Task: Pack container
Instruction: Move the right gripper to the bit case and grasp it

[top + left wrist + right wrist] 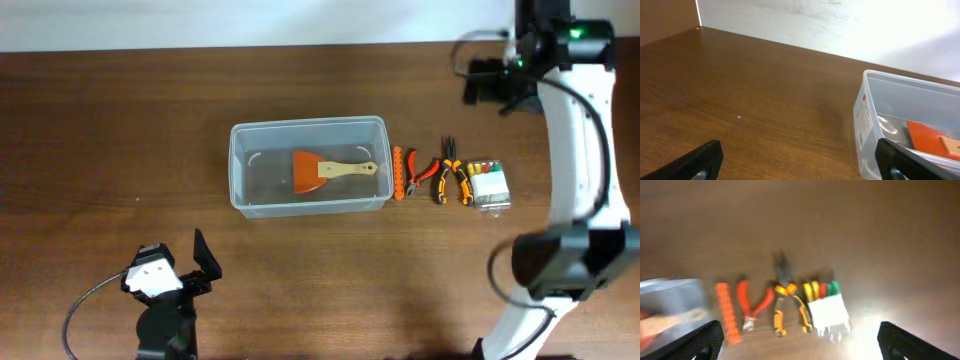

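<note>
The clear plastic container sits mid-table with an orange scraper with a wooden handle inside. It also shows in the left wrist view and at the left edge of the right wrist view. To its right lie an orange ribbed tool, red pliers, yellow-black pliers and a small clear case of coloured bits. My left gripper is open and empty near the front left. My right gripper is open and empty, high above the tools.
The hand tools also lie in a row in the blurred right wrist view: orange ribbed tool, red pliers, yellow-black pliers, bit case. A white wall borders the table's far edge.
</note>
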Controlling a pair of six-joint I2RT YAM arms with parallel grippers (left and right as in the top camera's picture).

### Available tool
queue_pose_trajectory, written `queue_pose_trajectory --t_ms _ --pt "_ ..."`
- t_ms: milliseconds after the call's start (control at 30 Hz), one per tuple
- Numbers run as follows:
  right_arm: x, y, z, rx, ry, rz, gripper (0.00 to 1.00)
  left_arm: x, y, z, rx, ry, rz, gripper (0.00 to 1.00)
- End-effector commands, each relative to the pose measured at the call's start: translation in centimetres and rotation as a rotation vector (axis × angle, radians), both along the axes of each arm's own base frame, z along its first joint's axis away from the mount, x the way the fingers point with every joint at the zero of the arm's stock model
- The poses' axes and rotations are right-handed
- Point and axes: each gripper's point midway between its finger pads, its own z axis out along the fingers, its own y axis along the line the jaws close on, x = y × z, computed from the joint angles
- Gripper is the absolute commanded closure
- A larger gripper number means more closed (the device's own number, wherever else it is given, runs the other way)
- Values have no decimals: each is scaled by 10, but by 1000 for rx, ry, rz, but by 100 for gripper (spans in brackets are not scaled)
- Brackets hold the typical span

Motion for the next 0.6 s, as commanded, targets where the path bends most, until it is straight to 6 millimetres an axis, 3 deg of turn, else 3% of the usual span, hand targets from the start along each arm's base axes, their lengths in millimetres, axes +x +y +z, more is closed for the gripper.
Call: queue_pose_trajectory --t_ms 0,133,267,367,567 --pt "-12 -20 -56 87 109 -169 1 0 0 -1 9 2 -2 1" --pt "-23 -30 -111 134 192 -76 1 0 0 -1 9 2 -2 1" --pt "-28 -43 -143 95 210 69 4 0 0 -1 9 2 -2 1" --pt "-32 -48 -158 77 216 143 7 0 0 -1 9 2 -3 1" --pt "-38 -48 -162 58 244 242 10 0 0 -1 9 2 -2 1"
